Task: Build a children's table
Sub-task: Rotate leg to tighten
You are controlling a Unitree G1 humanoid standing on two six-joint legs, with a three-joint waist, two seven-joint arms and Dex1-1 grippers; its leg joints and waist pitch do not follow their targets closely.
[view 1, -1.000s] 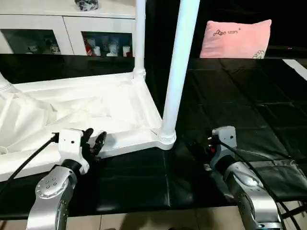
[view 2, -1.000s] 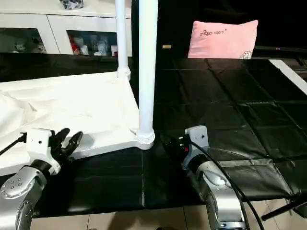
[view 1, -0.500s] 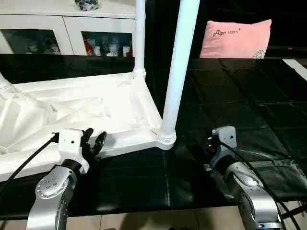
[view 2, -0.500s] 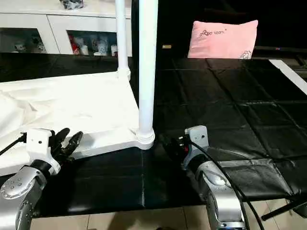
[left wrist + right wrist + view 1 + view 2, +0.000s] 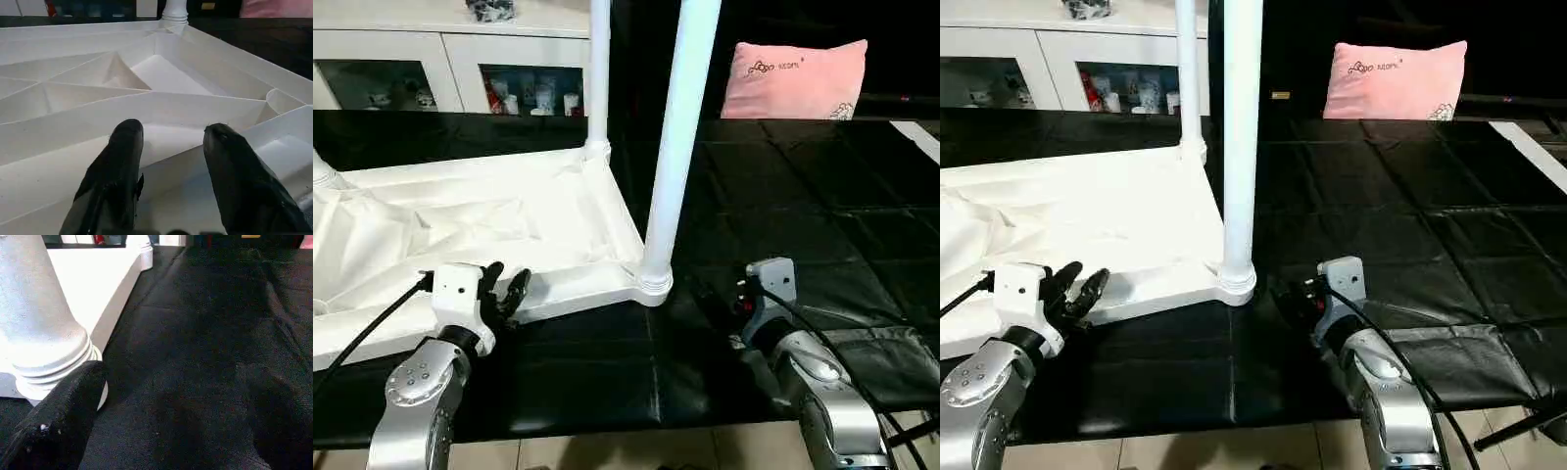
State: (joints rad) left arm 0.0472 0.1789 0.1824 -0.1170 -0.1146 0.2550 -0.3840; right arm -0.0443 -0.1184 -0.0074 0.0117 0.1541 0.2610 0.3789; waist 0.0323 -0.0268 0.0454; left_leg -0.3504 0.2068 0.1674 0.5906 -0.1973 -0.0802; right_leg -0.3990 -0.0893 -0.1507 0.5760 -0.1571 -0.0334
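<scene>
Lower left: left gripper (image 5: 506,290) half open, empty, fingertips at near rim of upturned tabletop (image 5: 460,220), which fills left-centre. Two legs (image 5: 674,147) stand upright in its right-hand sockets. Lower right: right gripper (image 5: 1295,294) spread wide, empty, low over black mat (image 5: 783,196), beside near leg.

- We see a black quilted mat (image 5: 783,196) covering the work surface.
- On its left part we see the white tabletop (image 5: 480,230) lying underside up.
- At the far right edge we see a pink pillow (image 5: 793,78).
</scene>
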